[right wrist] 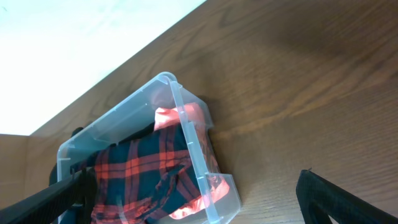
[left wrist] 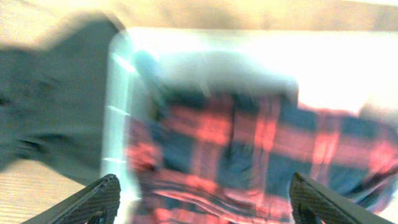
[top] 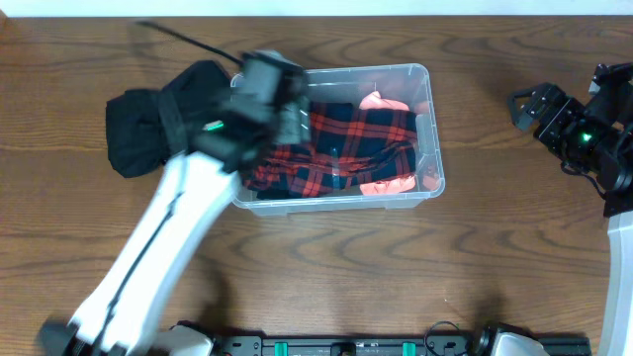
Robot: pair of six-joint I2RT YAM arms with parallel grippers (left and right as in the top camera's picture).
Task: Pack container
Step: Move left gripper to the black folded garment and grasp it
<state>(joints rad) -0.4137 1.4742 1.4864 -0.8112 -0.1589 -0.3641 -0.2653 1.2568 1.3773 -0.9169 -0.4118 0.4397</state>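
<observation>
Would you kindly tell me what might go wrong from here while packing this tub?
1. The plaid cloth is bunched at the left wall of the container, under the open left gripper; on lifting, its fingers might snag the cloth and drag it out.
2. The black garment lies outside, and the container looks fairly full, so it may not fit.

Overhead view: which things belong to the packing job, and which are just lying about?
Job: container; plaid garment and pink cloth inside it; black garment beside it, probably next; left gripper above.
Lying about: right gripper, open, off to the right; black rail at near edge.
</observation>
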